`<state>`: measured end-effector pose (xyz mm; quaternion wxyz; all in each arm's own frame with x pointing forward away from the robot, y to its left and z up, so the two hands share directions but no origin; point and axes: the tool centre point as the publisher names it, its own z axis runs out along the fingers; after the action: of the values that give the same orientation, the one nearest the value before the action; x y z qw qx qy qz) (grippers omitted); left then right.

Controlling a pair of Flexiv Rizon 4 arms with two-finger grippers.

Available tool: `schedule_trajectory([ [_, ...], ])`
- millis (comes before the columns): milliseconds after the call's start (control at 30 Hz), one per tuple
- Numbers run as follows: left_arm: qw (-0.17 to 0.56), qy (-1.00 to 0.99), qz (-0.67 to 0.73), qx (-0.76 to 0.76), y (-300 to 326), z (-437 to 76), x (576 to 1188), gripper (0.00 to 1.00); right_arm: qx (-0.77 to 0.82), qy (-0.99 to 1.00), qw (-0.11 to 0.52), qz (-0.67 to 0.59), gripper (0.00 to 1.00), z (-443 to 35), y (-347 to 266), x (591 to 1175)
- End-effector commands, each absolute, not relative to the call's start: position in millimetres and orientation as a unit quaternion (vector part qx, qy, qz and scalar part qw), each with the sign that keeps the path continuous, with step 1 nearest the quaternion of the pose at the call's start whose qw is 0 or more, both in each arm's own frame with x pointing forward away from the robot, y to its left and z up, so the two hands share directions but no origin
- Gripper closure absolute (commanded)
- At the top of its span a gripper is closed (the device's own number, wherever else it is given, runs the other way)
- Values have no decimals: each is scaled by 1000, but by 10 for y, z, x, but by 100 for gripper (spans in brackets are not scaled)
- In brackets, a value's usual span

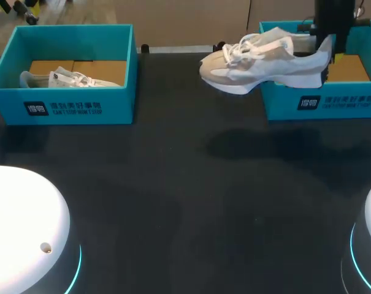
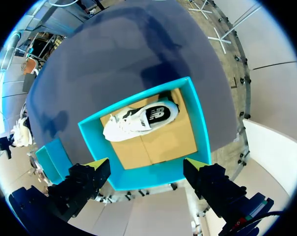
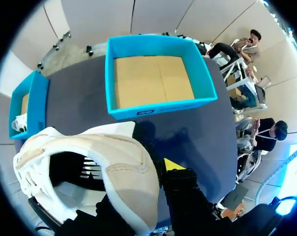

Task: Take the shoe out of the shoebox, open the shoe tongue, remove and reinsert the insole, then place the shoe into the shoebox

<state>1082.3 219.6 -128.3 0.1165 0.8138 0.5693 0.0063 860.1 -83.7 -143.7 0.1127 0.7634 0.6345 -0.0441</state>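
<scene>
A white and beige shoe (image 1: 259,61) hangs in the air over the left wall of the right blue shoebox (image 1: 320,104), toe pointing left. My right gripper (image 1: 329,52) is shut on its heel. In the right wrist view the heel collar of the shoe (image 3: 114,157) sits in the right gripper (image 3: 141,172); one yellow fingertip (image 3: 174,164) shows, the other is hidden by the shoe. Ahead of it lies the shoebox (image 3: 158,105), holding only cardboard. My left gripper (image 2: 147,166) stands open high above the left shoebox (image 2: 200,128), where a second shoe (image 2: 138,118) lies.
The left shoebox (image 1: 81,107) with its shoe (image 1: 68,78) stands at the table's back left. The dark tabletop (image 1: 191,196) stretches between the boxes and toward the front. My arms' white bases (image 1: 19,226) sit at the front corners.
</scene>
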Motion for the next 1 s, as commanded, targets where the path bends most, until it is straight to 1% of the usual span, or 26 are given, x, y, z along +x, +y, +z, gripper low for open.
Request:
schedule_trajectory([
  [33, 116, 569, 8, 814, 2197, -1281, 10817, 0, 761, 635, 129, -38, 100, -1363, -682, 8363],
  [300, 116, 569, 8, 814, 2197, -1281, 10817, 0, 756, 639, 135, -41, 100, -1336, -399, 7934],
  [467, 116, 569, 8, 814, 2197, -1281, 10817, 0, 745, 649, 140, -66, 100, -1374, -191, 7678],
  [1000, 116, 569, 8, 814, 2197, -1281, 10817, 0, 759, 636, 130, -60, 100, -1458, 276, 7027],
])
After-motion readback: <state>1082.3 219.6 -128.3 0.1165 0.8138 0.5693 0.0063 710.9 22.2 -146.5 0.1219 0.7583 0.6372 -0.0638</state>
